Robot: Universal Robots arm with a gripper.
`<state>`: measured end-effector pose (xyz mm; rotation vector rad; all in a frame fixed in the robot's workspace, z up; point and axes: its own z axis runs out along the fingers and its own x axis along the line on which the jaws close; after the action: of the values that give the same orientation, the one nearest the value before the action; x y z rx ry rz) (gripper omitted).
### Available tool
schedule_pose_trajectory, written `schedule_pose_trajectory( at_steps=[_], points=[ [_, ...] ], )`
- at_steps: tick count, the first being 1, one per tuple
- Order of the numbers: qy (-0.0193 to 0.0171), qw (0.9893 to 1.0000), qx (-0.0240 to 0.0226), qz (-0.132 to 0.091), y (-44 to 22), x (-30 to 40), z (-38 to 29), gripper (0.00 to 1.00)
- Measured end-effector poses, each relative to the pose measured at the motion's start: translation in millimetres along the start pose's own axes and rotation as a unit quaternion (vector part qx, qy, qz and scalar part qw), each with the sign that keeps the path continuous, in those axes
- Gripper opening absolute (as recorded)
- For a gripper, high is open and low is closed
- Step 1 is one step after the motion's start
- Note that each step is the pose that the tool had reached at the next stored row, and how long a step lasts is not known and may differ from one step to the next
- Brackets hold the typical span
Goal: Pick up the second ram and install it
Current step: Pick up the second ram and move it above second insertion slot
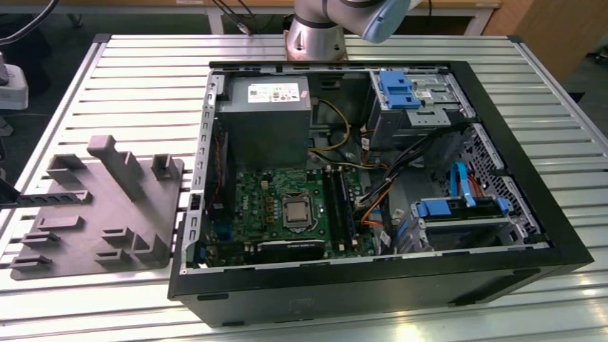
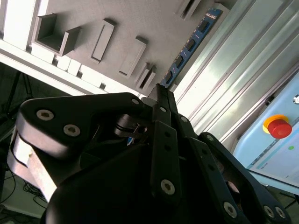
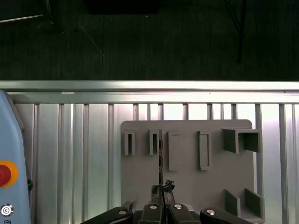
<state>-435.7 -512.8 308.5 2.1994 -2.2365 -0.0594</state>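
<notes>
claw (image 2: pixel 161 94) grips second ram (image 2: pixel 189 46) (over gray fixture (image 2: pixel 140 18))

Even, bright light from overhead fills the exterior view. The slatted counter (image 1: pixel 124 64) shines pale with a soft sheen along its ribs, while the inside of the computer case (image 1: pixel 380 285) lies in shadow under its walls. The gray fixture (image 1: pixel 105 214) throws short, soft shadows beside its blocks. In the first wrist view the counter's slats flare to near-white around the fixture — the floor (image 3: pixel 140 42) beyond is almost black. In the second wrist view the black tool (image 2: pixel 161 91) is dim, with small highlights on its screws (image 2: pixel 45 114), and the second ram (image 2: pixel 189 46) it grips stands against glaring slats.
</notes>
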Motion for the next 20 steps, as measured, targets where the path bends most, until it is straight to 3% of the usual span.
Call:
schedule_pose_trajectory(
  at_steps=[20],
  points=[
    [0.0000, 1.0000, 0.0009, 0.000, 1.4, -0.2, -7.4, 0.12]
  ],
)
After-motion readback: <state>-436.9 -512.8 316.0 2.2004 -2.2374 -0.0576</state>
